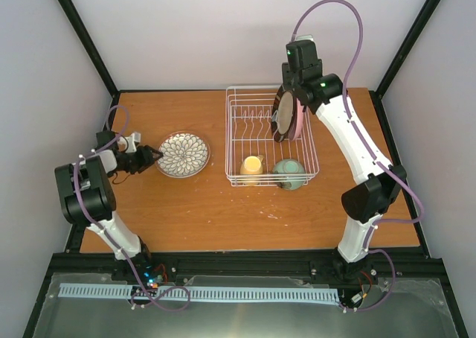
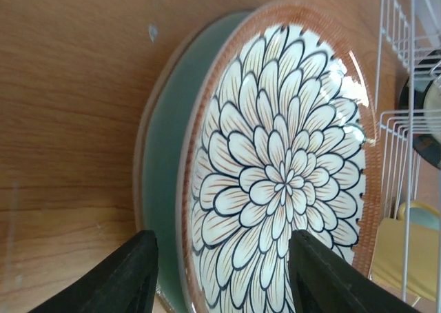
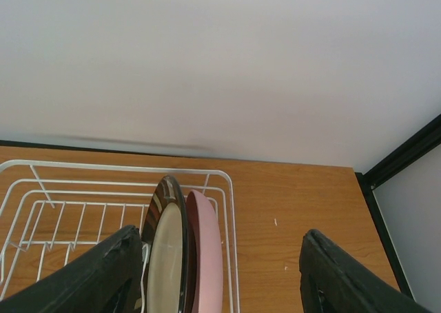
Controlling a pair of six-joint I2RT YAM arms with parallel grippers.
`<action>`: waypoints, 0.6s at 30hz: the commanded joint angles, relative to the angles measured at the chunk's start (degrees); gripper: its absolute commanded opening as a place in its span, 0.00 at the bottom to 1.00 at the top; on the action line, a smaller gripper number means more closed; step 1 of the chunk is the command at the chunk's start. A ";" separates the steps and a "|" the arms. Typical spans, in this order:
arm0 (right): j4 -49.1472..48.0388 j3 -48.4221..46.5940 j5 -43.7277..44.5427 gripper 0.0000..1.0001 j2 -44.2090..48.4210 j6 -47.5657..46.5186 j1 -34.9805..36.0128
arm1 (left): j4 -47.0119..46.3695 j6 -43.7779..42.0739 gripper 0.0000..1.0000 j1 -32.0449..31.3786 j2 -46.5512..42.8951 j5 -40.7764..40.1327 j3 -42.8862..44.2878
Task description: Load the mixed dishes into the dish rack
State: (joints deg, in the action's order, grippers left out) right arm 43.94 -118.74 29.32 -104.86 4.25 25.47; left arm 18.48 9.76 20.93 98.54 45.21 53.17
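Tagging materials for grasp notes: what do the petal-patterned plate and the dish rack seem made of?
Petal-patterned plate: probably glazed ceramic, glossy, given the bright highlight on its painted face. Dish rack: apparently metal wire with a white coating, judging by thin, straight, evenly white rods.

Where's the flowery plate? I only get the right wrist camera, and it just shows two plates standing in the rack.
Observer: The petal-patterned plate lies on the table, left of the dish rack.
Operator: Is anything under it?
Observer: Yes, a teal plate. The left wrist view shows the flowery one stacked on it.
Operator: Is a hand near it?
Observer: The left hand is open at the plate's rim, one finger on either side.
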 commanded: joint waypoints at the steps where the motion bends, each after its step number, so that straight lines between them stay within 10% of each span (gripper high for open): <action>1: -0.88 0.34 -0.08 0.62 0.99 -0.08 -0.16 | -0.06 -1.26 0.52 -2.75 2.23 -0.73 1.23; 6: -0.72 0.58 -0.05 0.61 1.05 -0.12 -0.16 | -0.42 -1.05 0.44 -3.94 3.96 -0.72 2.01; 13: -0.76 1.00 -0.71 0.61 0.97 0.23 -0.16 | 0.60 -1.79 0.04 -4.13 4.97 -1.09 4.40; 18: -1.94 1.50 -3.33 0.60 0.63 0.47 -0.16 | 1.50 -1.94 0.01 -4.12 2.39 -1.84 6.11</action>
State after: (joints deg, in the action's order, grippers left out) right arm 43.83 -117.99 28.12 -104.86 4.27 25.47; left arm 19.46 9.47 17.04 103.33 42.85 56.27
